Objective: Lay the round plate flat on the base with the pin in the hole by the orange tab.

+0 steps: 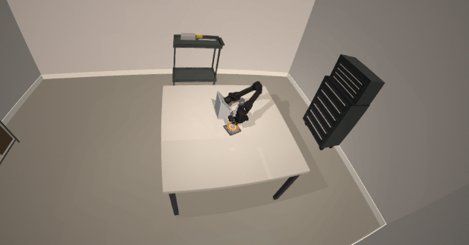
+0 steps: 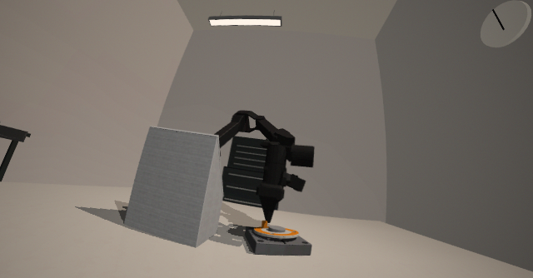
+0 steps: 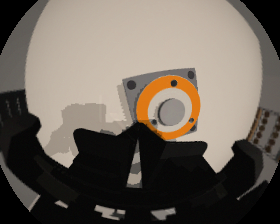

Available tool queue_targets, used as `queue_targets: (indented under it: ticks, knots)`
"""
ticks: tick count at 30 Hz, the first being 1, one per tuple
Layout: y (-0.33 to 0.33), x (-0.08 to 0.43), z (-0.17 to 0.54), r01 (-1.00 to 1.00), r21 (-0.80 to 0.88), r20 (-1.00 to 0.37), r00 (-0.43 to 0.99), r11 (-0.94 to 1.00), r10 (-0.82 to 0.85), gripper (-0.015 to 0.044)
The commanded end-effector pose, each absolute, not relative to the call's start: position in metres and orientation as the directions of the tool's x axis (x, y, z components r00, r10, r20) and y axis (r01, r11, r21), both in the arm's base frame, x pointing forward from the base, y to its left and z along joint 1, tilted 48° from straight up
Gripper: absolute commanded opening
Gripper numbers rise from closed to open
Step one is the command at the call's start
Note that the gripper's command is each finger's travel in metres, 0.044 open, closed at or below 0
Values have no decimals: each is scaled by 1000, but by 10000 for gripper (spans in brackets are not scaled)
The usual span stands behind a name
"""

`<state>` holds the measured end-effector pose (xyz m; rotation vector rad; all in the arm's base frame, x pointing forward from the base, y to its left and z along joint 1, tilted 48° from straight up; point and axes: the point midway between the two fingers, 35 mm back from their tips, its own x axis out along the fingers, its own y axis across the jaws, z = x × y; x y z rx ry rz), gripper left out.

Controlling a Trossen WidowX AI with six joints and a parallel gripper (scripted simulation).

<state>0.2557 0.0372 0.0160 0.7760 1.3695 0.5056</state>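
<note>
End effector (image 2: 266, 220) pressed together, empty, tip at the plate's (image 2: 276, 230) left edge.
Plate apparently not yet seated on the base (image 2: 278, 245), frame centre.

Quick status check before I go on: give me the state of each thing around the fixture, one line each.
Claw: shut, holding nothing, tip down at the orange tab on the plate's edge.
Round plate: on the post, not clearly flat on the base yet.
Orange tab: sticks up at the plate's left edge, right under the claw tip.
Base: flat on the table.
Grey wedge block: standing left of the base, apart from it.
</note>
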Motion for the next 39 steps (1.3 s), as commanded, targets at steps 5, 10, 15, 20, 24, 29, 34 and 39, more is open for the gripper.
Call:
queue_targets:
  ticks: [5,10,15,20,24,29,34,39]
  knots:
    - [38,246,11,124,740,-673,142,661,726,0]
    - [37,244,10,124,740,-673,142,661,726,0]
    - [36,242,8,124,740,-673,142,661,726,0]
    - [35,239,7,124,740,-673,142,661,726,0]
    - [34,238,6,124,740,-673,142,661,726,0]
    - [33,236,4,124,740,-673,142,661,726,0]
    - [32,234,2,124,740,-673,142,661,726,0]
    - [31,233,1,124,740,-673,141,662,726,0]
